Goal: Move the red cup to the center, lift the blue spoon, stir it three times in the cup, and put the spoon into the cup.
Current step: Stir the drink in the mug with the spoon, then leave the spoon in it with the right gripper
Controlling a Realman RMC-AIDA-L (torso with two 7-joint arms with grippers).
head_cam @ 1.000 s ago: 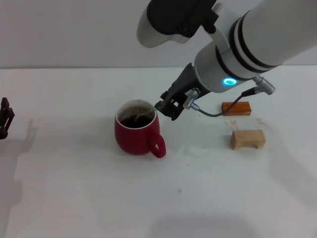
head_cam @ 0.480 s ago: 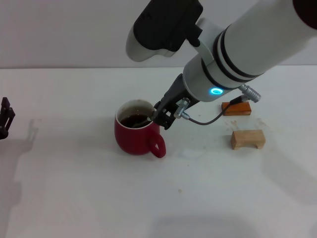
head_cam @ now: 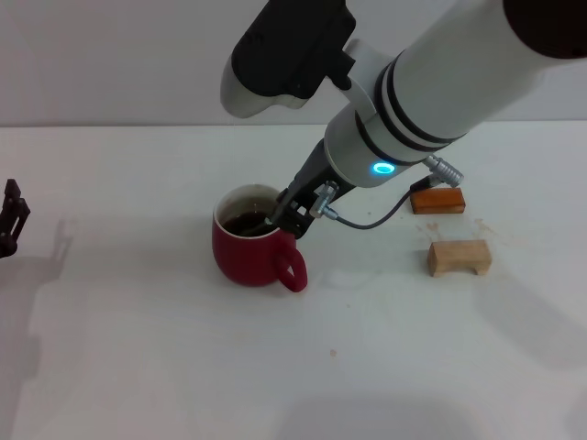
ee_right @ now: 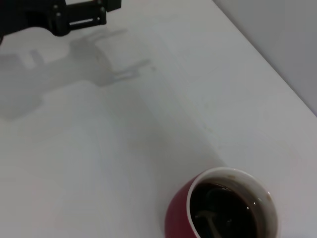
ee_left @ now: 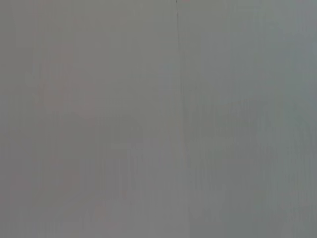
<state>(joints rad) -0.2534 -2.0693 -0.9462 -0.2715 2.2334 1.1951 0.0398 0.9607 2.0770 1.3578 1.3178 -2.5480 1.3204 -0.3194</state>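
The red cup (head_cam: 246, 255) stands near the table's middle, its handle toward me and to the right, dark liquid inside. My right gripper (head_cam: 282, 218) hangs over the cup's right rim, shut on the blue spoon (head_cam: 260, 223). The spoon's bowl dips into the liquid and the fingers hide its pale handle. The right wrist view looks down into the cup (ee_right: 179, 218), where the spoon's bowl (ee_right: 207, 217) shows under the liquid. My left gripper (head_cam: 9, 218) is parked at the table's far left edge and also shows in the right wrist view (ee_right: 74, 15).
An orange-brown flat block (head_cam: 437, 200) and a tan wooden block (head_cam: 459, 258) lie right of the cup. The right arm's cable (head_cam: 367, 223) loops low between the cup and the blocks. The left wrist view shows only a plain grey surface.
The right arm has swung left, carrying its gripper from beside the cup's right side to over the rim. The spoon has shifted within the liquid. The cup and left arm have not moved.
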